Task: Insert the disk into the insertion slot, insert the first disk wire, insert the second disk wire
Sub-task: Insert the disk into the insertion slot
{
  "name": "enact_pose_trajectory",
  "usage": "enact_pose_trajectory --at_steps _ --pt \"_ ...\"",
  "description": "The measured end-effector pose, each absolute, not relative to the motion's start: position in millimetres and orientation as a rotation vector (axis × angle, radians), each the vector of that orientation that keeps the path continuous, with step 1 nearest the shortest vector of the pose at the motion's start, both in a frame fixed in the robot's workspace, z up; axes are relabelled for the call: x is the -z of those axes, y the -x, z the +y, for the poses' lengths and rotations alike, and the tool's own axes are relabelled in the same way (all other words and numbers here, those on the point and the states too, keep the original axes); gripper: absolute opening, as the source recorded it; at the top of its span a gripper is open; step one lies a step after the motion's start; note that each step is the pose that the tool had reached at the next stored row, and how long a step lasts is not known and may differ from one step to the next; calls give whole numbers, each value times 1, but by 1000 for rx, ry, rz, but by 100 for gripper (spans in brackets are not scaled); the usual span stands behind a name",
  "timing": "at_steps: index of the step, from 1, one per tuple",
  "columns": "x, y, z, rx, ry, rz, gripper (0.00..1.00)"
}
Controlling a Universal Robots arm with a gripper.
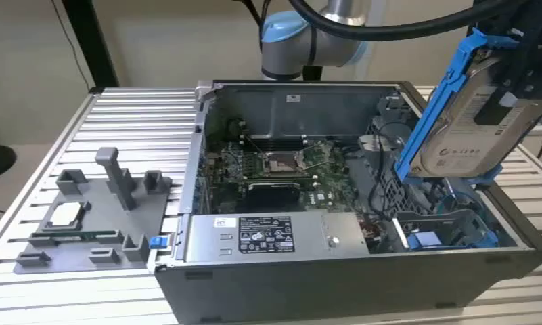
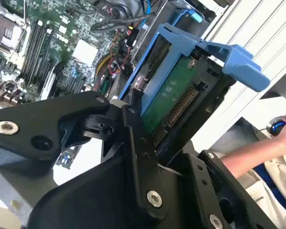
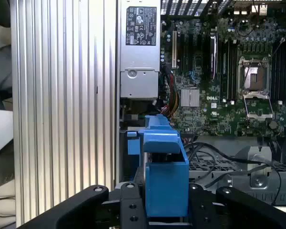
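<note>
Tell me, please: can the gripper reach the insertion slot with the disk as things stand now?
Probably yes. The gripper holds the disk about upright above the insertion slot, whose open top looks free. Dark cables lie beside it and might brush the disk.

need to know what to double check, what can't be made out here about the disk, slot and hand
- hand: cut off by the exterior view's right edge, so its hold on the disk is only partly seen.
- insertion slot: in plain view below the disk's lower end in the exterior view.
- disk wires: which of the cables in the first wrist view they are cannot be told.
</note>
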State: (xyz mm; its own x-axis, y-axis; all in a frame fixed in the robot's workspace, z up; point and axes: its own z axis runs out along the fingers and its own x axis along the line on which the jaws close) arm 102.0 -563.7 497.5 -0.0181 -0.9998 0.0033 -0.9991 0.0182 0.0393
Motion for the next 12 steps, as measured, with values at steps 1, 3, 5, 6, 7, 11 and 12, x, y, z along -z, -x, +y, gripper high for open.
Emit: enact_pose_trajectory --at_steps 1,3,5,6,7,11,12 --pt "-497 -102 -564 40 -2180 -2220 0" --pt "-497 -102 -564 40 -2180 -2220 0" --pt "-497 -102 -564 40 -2180 -2220 0" --pt "-497 -102 -564 40 -2180 -2220 0" --pt "-497 -102 -564 40 -2180 -2220 0" --pt "-496 -102 -567 40 -2180 -2220 0" --pt "-496 -102 -568 40 -2180 -2220 0"
